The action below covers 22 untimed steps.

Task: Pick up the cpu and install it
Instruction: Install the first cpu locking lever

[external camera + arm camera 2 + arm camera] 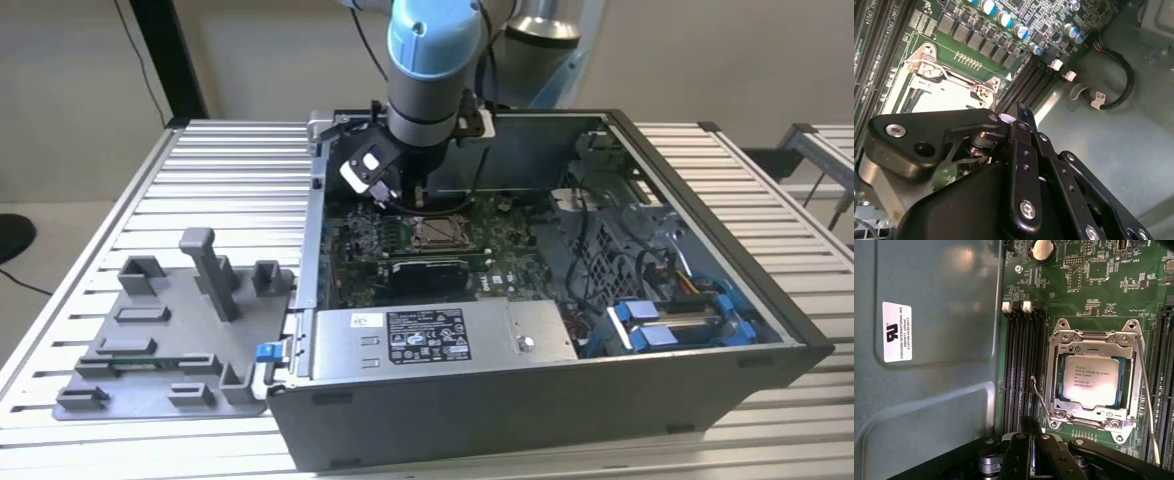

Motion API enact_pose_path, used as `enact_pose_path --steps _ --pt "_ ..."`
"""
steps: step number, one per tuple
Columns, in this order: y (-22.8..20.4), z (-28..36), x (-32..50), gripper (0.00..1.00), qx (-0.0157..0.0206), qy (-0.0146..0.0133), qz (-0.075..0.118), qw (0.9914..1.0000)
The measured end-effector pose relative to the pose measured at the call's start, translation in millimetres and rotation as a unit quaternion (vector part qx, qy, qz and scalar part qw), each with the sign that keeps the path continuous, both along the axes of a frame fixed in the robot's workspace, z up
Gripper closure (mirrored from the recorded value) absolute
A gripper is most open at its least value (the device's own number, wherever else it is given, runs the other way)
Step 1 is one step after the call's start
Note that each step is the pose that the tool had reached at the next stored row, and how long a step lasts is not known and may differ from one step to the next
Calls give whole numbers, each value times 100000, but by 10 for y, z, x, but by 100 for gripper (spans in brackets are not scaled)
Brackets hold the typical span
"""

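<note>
The cpu (1091, 381), a square chip with a silvery top, lies flat inside the metal socket frame (1059, 365) on the green motherboard (1094, 285). The frame's thin wire lever (1149, 405) runs along one side. My gripper (1031, 424) hangs just outside the socket's edge, close to the memory slots (1021, 370). Its fingertips are shut together with nothing between them. In the exterior view the gripper (418, 200) reaches down into the open computer case, just behind the socket (438, 232). The second wrist view shows the gripper (1021, 112) beside the socket (929, 80).
A grey plastic tray (147, 340) with blocks and posts lies on the exterior view's left of the case. A silver power-supply box (427, 335) fills the case front. Blue drive brackets (667, 325) and cables (1114, 85) sit nearby. The case wall (929, 390) borders the board.
</note>
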State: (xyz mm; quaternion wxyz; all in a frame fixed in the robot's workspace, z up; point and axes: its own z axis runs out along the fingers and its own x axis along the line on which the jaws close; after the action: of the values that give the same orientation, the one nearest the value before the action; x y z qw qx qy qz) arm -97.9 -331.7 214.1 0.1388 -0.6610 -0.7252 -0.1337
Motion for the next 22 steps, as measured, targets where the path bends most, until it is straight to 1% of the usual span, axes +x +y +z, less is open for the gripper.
enact_pose_path --steps 1,4,6,7,9,12,13,15,16,22 --pt "2 -3 5 100 33 -2 -2 100000" --pt "2 -5 71 100 44 0 -5 100000" --pt "2 -6 87 100 42 3 -3 100000" --pt "-5 -6 91 100 36 9 -4 100000" --pt "-38 -6 88 100 47 7 3 100000" --pt "-40 -15 69 100 83 9 -3 100000" --pt "-40 -16 109 100 94 19 -3 100000" --pt "-40 -19 133 100 95 23 -4 100000" --pt "-40 -22 162 100 94 23 -5 100000" --pt "-42 -38 199 100 94 35 -4 100000"
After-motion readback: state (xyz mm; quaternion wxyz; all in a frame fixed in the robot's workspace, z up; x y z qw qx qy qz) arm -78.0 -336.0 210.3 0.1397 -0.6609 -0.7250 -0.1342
